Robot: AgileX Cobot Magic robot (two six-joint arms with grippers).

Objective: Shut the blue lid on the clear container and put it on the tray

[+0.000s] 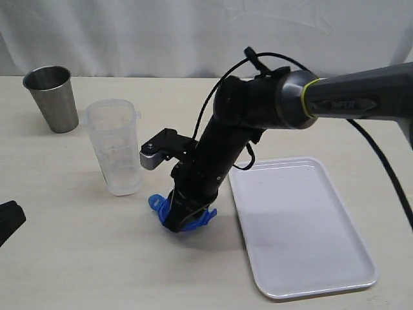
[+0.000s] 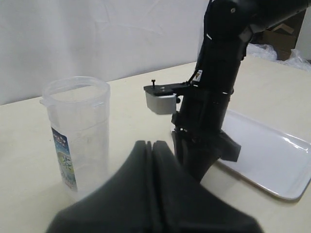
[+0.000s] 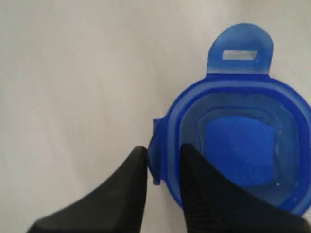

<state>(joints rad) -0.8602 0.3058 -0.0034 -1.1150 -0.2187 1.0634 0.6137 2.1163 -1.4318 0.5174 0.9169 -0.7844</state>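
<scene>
Between right pincer (image 3: 163, 158) tips, blue lid (image 3: 238, 145) rim

The right end effector (image 1: 180, 219) sits at the blue lid (image 1: 201, 220), between container (image 1: 116, 148) and tray (image 1: 303, 226).

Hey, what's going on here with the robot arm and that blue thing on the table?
The right gripper is down at the blue lid, which lies on the table between the clear container and the white tray. Its fingers straddle the lid's rim; whether they pinch it is unclear. The container stands upright with no lid on it yet, and the left gripper is shut, off to the side.
</scene>
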